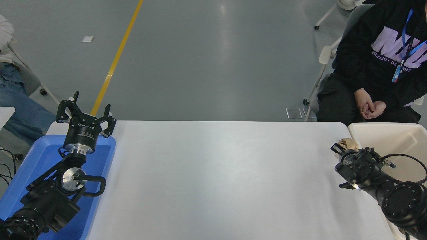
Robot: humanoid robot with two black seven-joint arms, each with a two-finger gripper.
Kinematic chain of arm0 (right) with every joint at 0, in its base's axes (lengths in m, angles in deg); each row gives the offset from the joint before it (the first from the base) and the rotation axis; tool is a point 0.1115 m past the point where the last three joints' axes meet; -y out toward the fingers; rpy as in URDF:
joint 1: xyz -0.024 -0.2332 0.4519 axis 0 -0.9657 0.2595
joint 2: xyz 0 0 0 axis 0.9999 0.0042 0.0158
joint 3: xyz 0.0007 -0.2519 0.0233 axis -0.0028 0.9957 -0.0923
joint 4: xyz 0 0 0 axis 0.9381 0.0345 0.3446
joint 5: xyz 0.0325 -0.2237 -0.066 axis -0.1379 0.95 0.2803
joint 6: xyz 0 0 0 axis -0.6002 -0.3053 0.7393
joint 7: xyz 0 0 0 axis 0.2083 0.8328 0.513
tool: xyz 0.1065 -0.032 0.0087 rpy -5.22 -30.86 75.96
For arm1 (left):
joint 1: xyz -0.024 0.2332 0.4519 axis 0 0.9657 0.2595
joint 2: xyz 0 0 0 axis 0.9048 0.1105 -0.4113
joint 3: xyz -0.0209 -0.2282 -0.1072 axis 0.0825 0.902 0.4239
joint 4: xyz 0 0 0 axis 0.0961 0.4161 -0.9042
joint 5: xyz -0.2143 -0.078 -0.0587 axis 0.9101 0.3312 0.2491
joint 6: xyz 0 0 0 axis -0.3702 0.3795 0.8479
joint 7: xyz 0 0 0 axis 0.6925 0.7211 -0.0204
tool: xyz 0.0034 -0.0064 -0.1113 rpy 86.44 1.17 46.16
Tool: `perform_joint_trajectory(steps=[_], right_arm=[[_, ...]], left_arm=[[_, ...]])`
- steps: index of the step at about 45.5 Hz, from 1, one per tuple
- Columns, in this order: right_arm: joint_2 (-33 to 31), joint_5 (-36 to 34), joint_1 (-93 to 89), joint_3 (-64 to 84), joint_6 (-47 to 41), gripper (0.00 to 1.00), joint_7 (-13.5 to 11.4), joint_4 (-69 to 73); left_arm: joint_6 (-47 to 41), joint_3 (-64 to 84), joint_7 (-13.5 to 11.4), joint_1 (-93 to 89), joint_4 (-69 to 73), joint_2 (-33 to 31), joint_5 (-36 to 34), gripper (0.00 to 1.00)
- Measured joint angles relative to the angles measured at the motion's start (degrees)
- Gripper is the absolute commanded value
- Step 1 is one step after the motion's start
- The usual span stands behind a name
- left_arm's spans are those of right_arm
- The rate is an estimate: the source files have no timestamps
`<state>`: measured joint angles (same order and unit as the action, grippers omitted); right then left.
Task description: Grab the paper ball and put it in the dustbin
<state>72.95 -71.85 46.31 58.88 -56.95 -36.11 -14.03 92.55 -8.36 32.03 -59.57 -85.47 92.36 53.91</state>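
The tan, wrinkled paper ball (347,143) sits at the tip of my right gripper (343,148), just above the table's far right corner and right beside the far-left rim of the cream dustbin (383,127). The gripper is shut on the ball; one black finger (334,147) shows at the ball's left, the other is hidden behind the wrist. My right arm lies across the dustbin's left wall. My left gripper (86,111) stands open and parked over the blue tray at the lower left.
A shallow blue tray (40,156) lies at the table's left edge under the left arm. One person in black (377,66) sits behind the far right corner, hands folded. Another person's leg in jeans (20,113) is at the far left.
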Motion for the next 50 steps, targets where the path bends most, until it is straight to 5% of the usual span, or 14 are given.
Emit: perform_joint_trajectory(steps=[2,4,23,50], right_arm=[[0.0,0.0,0.4,-0.2,0.0,0.86,0.0,0.6],[-0.1,0.0,0.9,-0.3,0.0,0.99,0.0,1.3],[-4.6,-1.2,6.3,-5.1,-0.3,1.0,0.0,8.8],[-7.8,-20.8,5.8,-15.6,-0.7,0.99,-0.9,8.7]], left_arm=[[0.0,0.0,0.0,0.0,0.0,0.0,0.0,0.99],[0.0,0.0,0.0,0.0,0.0,0.0,0.0,0.99],[0.0,0.0,0.0,0.0,0.0,0.0,0.0,0.99],[0.0,0.0,0.0,0.0,0.0,0.0,0.0,0.99]])
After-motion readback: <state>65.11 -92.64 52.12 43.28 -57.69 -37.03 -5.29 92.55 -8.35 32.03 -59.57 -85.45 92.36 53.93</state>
